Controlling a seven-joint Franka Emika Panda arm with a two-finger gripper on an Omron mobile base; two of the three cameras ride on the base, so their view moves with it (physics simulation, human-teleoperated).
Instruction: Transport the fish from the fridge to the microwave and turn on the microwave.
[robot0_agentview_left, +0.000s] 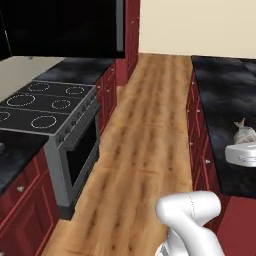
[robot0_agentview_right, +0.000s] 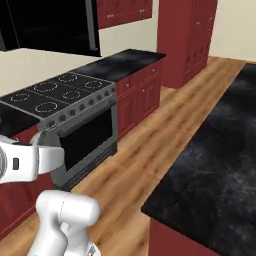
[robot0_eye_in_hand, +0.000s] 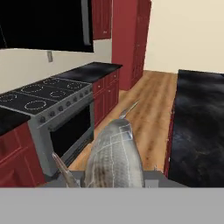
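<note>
- Hand view shows my tool (robot0_eye_in_hand: 114, 177) pinching the small pale grey-tan mottled fish (robot0_eye_in_hand: 113, 155); its body bulges up between my finger tips, with the pointed tail fin aimed away from me toward the wooden floor (robot0_eye_in_hand: 151, 100).
- From the left base view, the same fish (robot0_agentview_left: 244, 134) sits at the far right edge, just above the white end of my arm (robot0_agentview_left: 241, 153), over the black speckled bench (robot0_agentview_left: 225, 105) on my right.
- That bench runs along the right side of the hand view too, with red cabinet fronts (robot0_agentview_left: 197, 145) below it.
- Across the wooden aisle on my left stands a grey oven with a row of knobs (robot0_eye_in_hand: 65, 127), topped by a black glass cooktop with white ring markings (robot0_agentview_left: 42, 105).
- Dark red base cabinets (robot0_agentview_right: 140, 97) flank the oven, and another stretch of black speckled bench (robot0_agentview_right: 122, 62) continues past the cooktop.
- Above the cooktop hangs the wide glossy black microwave (robot0_eye_in_hand: 46, 24), with its grey vertical handle (robot0_eye_in_hand: 86, 22) at the right edge of the door, which is closed.
- A tall dark red cabinet (robot0_eye_in_hand: 131, 39) rises at the far end of the left run, against the cream wall (robot0_eye_in_hand: 188, 35).
- My white arm (robot0_agentview_right: 62, 220) rises at the lower left of the right base view, a white link (robot0_agentview_right: 25, 162) reaching off to the left edge.
</note>
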